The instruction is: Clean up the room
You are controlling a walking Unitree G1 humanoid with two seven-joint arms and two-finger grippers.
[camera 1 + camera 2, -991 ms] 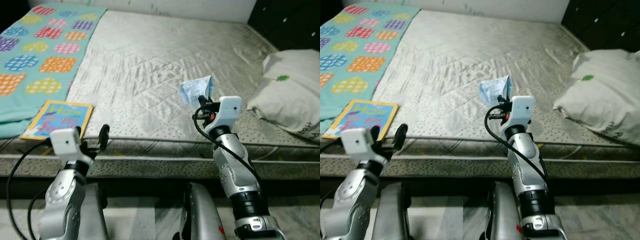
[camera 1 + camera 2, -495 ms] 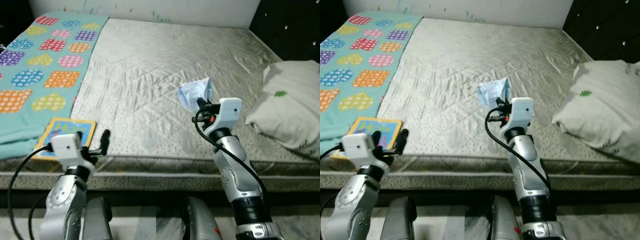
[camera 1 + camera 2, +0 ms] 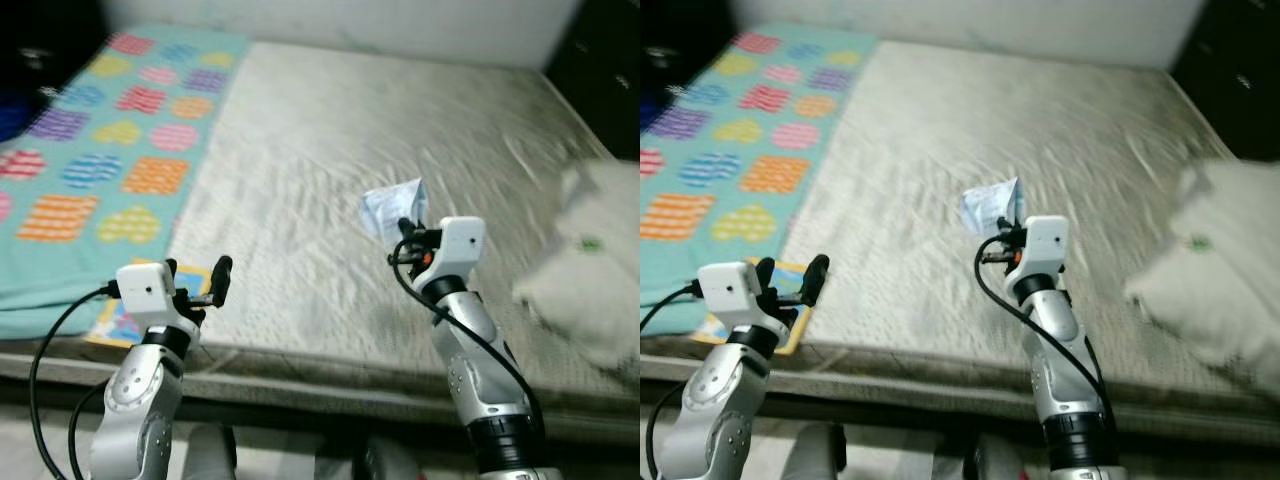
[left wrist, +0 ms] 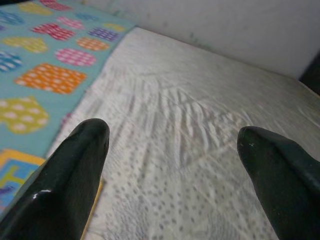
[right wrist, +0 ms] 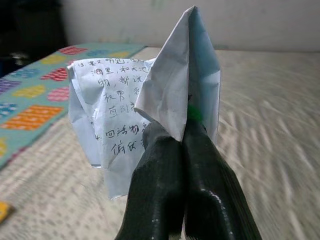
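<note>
Crumpled paper [image 5: 150, 95] held aloft over bed [image 3: 300, 130], pinched between pressed-together fingers of right hand [image 3: 404, 226]. Pickup judged done; disposal not yet done. Paper seen as pale blue-white sheet, folded to peak, handwritten characters on one face. Left hand [image 3: 196, 272] spread, nothing held, above picture book [image 3: 780, 300] lying at mattress edge beside patterned blanket [image 3: 110, 140]. Book and pillow [image 3: 1215, 260] judged left to tidy.

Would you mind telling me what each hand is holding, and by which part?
The right hand pinches the crumpled paper at its lower folded edge; the left hand holds nothing.
</note>
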